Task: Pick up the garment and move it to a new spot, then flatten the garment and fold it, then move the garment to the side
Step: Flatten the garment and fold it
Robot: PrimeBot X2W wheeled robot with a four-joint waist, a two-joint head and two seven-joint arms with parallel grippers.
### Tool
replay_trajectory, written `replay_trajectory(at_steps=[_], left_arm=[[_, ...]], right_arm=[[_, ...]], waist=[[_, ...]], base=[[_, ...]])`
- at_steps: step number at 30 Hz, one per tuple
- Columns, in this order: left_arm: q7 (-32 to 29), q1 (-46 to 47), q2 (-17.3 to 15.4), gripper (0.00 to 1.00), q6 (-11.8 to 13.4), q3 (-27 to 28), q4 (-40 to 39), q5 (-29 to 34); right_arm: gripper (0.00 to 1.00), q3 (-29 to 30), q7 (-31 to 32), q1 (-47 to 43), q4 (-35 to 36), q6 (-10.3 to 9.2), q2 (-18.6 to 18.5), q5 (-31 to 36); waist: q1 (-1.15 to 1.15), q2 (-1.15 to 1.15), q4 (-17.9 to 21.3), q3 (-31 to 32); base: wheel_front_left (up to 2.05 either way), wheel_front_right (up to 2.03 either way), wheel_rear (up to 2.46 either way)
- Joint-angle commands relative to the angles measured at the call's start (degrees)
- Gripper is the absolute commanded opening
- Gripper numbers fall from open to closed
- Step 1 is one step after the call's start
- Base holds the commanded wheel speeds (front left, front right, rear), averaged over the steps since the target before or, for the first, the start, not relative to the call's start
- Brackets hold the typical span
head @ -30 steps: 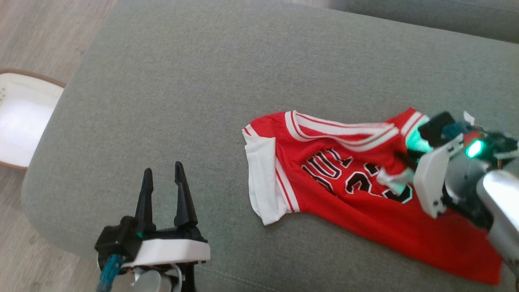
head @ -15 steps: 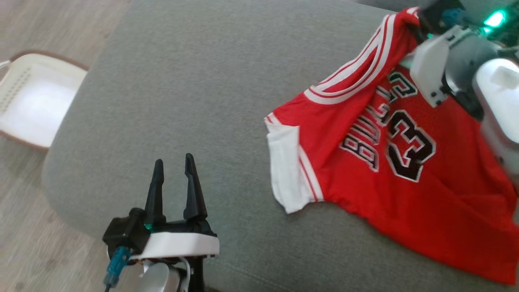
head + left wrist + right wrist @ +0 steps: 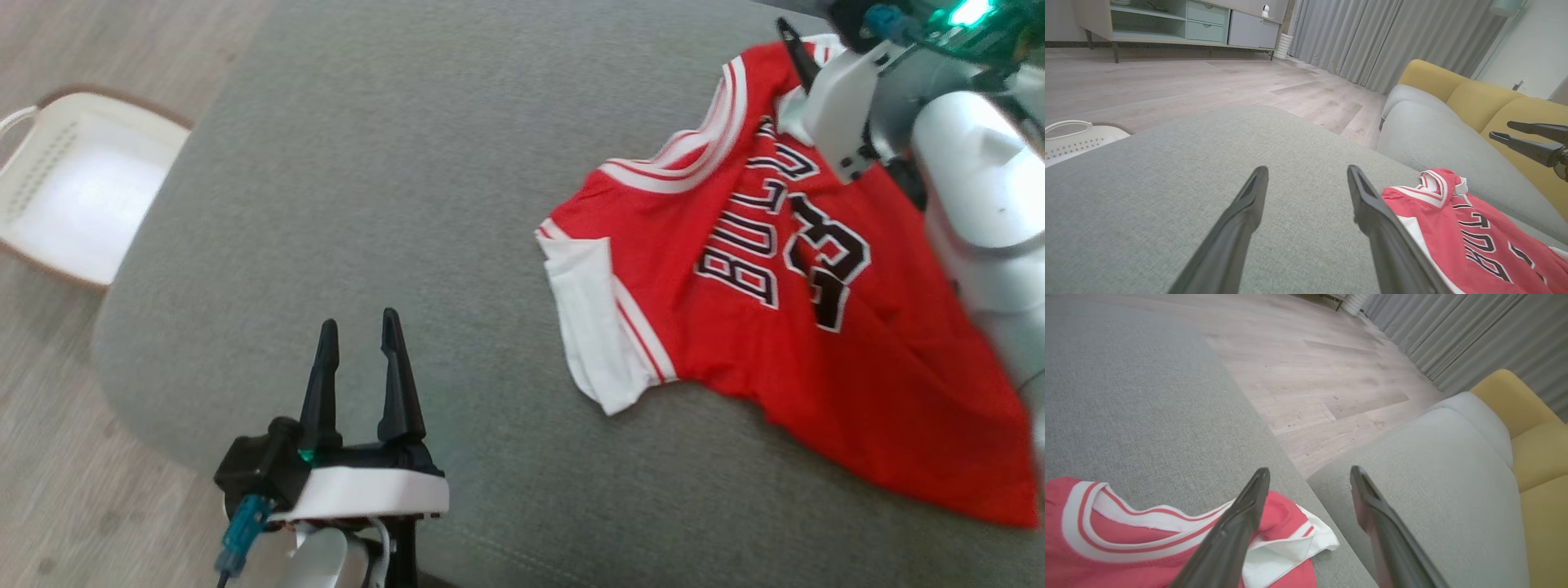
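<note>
A red jersey point(image 3: 735, 327) with white trim and black lettering lies spread on the grey sofa cushion point(image 3: 457, 180), its hem toward the lower right. My right gripper point(image 3: 804, 49) hovers open above the jersey's far shoulder strap, holding nothing. The right wrist view shows its fingers point(image 3: 1249, 514) apart over the white-edged strap point(image 3: 1290, 543). My left gripper point(image 3: 353, 327) stands open over bare cushion, well left of the jersey. In the left wrist view the jersey point(image 3: 1470, 228) lies to the right of my left gripper point(image 3: 1306, 173), and the right gripper point(image 3: 1527, 141) hangs above it.
A white basket point(image 3: 49, 163) with a brown rim sits on the wooden floor left of the cushion; its rim point(image 3: 1069, 134) also shows in the left wrist view. A grey armrest point(image 3: 1412, 465) and yellow back cushions point(image 3: 1474, 94) lie beyond the jersey.
The right gripper carried the jersey's shoulder up and away, stretching it out, then let go and now hangs open above it. The head camera has shifted. The left gripper stays put.
</note>
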State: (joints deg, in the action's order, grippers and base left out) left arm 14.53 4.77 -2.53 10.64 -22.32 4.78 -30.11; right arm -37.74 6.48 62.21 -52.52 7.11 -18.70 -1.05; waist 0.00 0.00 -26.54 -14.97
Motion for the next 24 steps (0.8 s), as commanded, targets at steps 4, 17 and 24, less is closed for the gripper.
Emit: replay_trajectory(at_steps=[4, 17, 24], left_arm=[[0.47, 2.8, -0.34, 1.0, 0.06, 2.03, -1.35, 0.77], [0.47, 3.44, -0.34, 1.0, -1.58, 4.62, 2.86, 3.36], [0.47, 2.43, -0.34, 1.0, -2.41, 5.16, 4.92, 3.86]], right_arm=[[1.0, 1.71, -5.41, -0.38, -0.18, 0.37, 3.29, -1.92], [1.0, 12.5, -18.02, -14.98, 5.84, 0.37, 7.09, -7.63], [1.0, 23.29, -19.66, -30.12, 14.67, 0.37, 10.02, -6.61]], waist=[[0.0, 0.0, 3.85, 0.41], [0.0, 0.0, 14.34, 3.67], [0.0, 0.0, 17.35, 7.0]], base=[[0.0, 0.0, 0.0], [0.0, 0.0, 0.0], [0.0, 0.0, 0.0]])
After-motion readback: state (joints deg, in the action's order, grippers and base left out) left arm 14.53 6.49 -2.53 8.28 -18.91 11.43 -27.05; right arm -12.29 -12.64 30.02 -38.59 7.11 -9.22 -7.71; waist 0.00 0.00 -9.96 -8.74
